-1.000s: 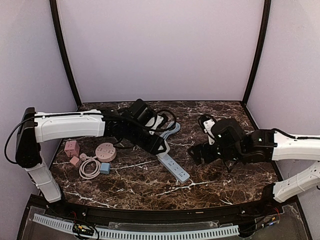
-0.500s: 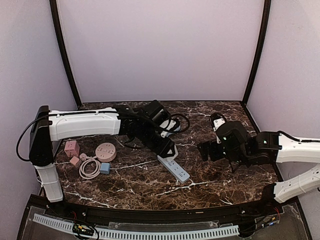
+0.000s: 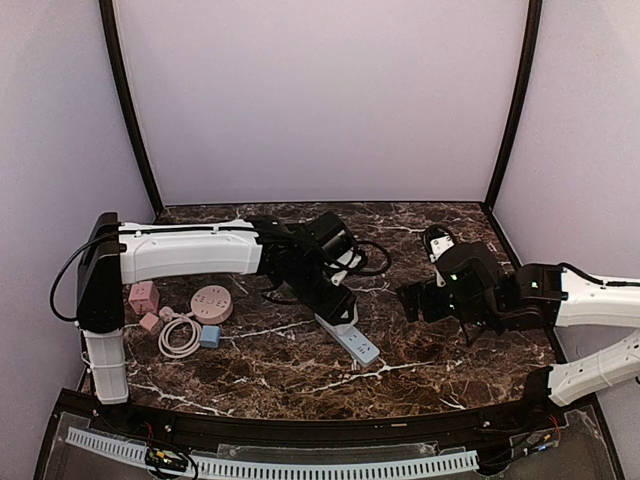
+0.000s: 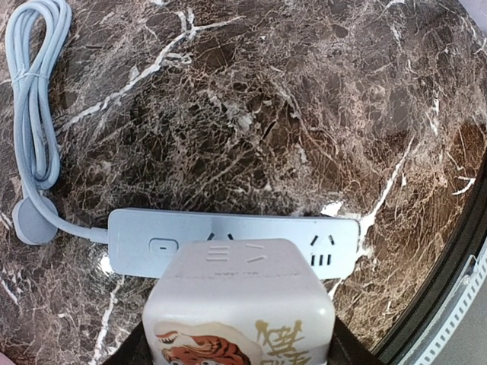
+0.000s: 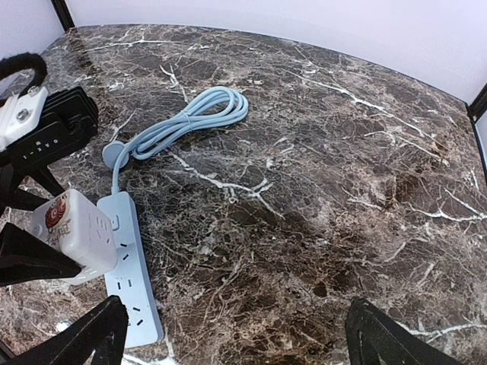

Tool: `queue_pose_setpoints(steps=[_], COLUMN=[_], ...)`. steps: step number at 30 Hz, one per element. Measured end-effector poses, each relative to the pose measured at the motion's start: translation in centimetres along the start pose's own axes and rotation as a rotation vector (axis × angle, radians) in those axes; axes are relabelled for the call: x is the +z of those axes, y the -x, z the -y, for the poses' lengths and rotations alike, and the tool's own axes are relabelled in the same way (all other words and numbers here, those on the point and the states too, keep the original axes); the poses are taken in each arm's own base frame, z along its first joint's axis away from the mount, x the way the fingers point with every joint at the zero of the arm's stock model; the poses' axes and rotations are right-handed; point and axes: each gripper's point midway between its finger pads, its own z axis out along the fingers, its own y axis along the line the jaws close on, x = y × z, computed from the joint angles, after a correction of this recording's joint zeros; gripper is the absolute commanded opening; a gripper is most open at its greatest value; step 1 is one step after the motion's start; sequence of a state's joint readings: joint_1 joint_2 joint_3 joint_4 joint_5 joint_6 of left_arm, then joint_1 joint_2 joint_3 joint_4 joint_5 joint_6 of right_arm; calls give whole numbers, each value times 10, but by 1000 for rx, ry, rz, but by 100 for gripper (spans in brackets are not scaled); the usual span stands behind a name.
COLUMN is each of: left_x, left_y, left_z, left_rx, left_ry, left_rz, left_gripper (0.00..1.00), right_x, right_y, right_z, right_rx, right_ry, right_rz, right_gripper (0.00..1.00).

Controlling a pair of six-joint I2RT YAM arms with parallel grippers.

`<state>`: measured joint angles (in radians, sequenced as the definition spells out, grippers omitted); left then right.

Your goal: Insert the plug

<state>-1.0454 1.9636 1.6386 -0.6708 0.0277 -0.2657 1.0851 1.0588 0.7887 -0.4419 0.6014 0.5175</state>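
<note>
A pale blue power strip (image 3: 349,338) lies on the marble table; it also shows in the left wrist view (image 4: 144,239) and the right wrist view (image 5: 133,289). My left gripper (image 3: 333,300) is shut on a white cube plug (image 4: 240,304) with a tiger print. It holds the plug above the strip's middle, also seen in the right wrist view (image 5: 76,232). My right gripper (image 3: 415,300) is open and empty, to the right of the strip above bare marble; its fingertips (image 5: 84,338) show wide apart.
The strip's coiled blue cable (image 5: 186,122) lies behind it. A pink round socket (image 3: 211,302), pink cubes (image 3: 143,296), a white cable coil (image 3: 178,338) and a small blue adapter (image 3: 209,336) sit at the left. The table's front edge (image 3: 330,420) is near.
My left arm has carried the cube plug rightward and forward over the strip. My right gripper has drawn back to the right, away from the strip.
</note>
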Motion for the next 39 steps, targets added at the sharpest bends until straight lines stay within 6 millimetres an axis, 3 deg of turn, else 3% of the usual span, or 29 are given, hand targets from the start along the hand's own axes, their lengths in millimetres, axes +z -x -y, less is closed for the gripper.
queue_pose_setpoints(steps=[8,17,39], left_x=[1,15,20], left_y=[1,-5,7], left_z=[0,-3,-9], left_rx=[1,11,66], left_ry=[8,22,66], left_rz=[-4,-34,-19], left_gripper=[1,1,1], right_x=[0,1,2], right_y=[-1,-2,-5], right_z=[0,-1,-5], right_rx=[-4,-10,-19], right_ry=[2,4,24], right_rz=[-3,-7,-24], right_gripper=[99,99,99])
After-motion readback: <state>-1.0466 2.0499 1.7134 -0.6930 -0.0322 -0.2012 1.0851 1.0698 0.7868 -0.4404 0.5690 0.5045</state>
